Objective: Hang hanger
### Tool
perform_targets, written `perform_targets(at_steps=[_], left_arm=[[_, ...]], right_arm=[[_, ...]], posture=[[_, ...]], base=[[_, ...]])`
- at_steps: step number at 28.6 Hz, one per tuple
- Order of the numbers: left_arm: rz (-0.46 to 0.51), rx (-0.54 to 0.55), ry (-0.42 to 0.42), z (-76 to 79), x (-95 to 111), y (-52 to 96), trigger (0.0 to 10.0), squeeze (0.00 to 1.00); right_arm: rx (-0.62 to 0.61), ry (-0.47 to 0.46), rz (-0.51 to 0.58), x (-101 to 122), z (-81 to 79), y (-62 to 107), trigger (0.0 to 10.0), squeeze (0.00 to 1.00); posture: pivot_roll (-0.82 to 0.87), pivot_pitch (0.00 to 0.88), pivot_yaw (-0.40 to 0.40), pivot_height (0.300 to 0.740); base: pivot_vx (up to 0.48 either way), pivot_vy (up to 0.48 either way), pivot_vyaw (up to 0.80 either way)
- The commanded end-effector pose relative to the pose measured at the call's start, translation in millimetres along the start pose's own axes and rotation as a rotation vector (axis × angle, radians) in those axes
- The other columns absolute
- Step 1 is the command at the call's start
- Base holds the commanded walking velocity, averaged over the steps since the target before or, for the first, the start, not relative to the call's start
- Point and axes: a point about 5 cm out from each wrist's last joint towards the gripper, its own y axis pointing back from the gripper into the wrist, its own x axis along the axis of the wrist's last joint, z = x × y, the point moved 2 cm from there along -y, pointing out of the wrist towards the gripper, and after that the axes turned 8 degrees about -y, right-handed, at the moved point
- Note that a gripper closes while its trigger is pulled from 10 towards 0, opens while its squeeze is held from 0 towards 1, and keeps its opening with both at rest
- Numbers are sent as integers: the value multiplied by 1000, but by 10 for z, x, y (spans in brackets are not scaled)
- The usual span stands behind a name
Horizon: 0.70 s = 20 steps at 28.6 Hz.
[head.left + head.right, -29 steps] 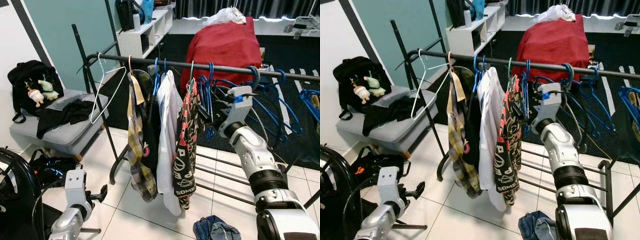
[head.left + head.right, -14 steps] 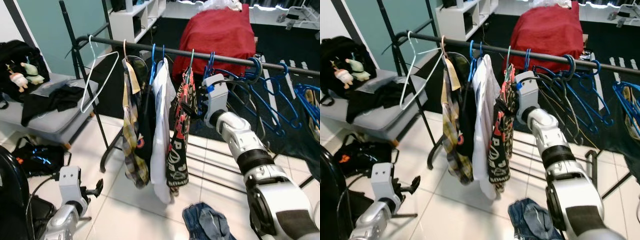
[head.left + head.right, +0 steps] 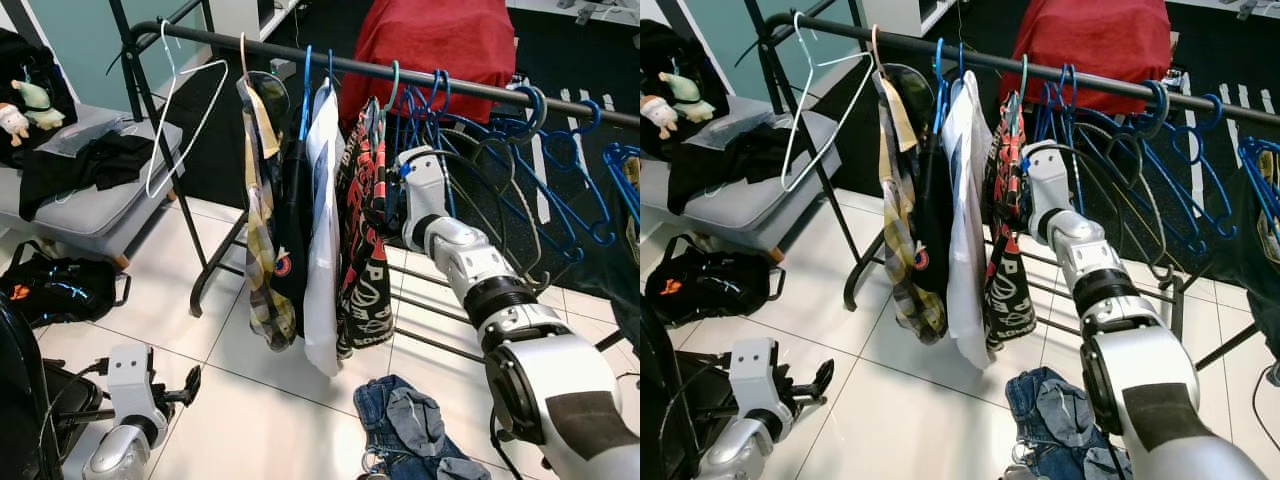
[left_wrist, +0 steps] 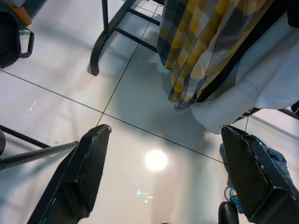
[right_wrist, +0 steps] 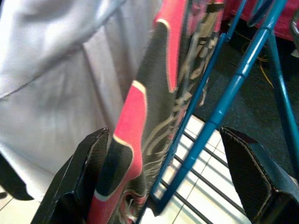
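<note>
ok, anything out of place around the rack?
Yes: a pair of jeans lies crumpled on the tiled floor below the rail, beside the hanging clothes. A white wire hanger hangs empty and tilted at the rail's left end.

glossy floor tiles (image 4: 154,158), cloth shirts (image 3: 322,230).

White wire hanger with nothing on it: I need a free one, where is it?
The white wire hanger hangs at the robot's-left end of the black rail, beside the yellow plaid shirt.
</note>
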Motion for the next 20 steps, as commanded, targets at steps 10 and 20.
perform_targets(at_steps=[10, 20], left_arm=[[-49, -9, 0, 31, -40, -23, 10000, 0], [-50, -24, 2, 80, 1, -98, 10000, 0]], right_arm=[[-127, 16, -87, -138, 269, 67, 0, 0], [-151, -8, -99, -260, 377, 130, 0, 0]], posture=[[-68, 226, -23, 740], [-87, 169, 3, 740]], base=[[0, 0, 0], [0, 0, 0]])
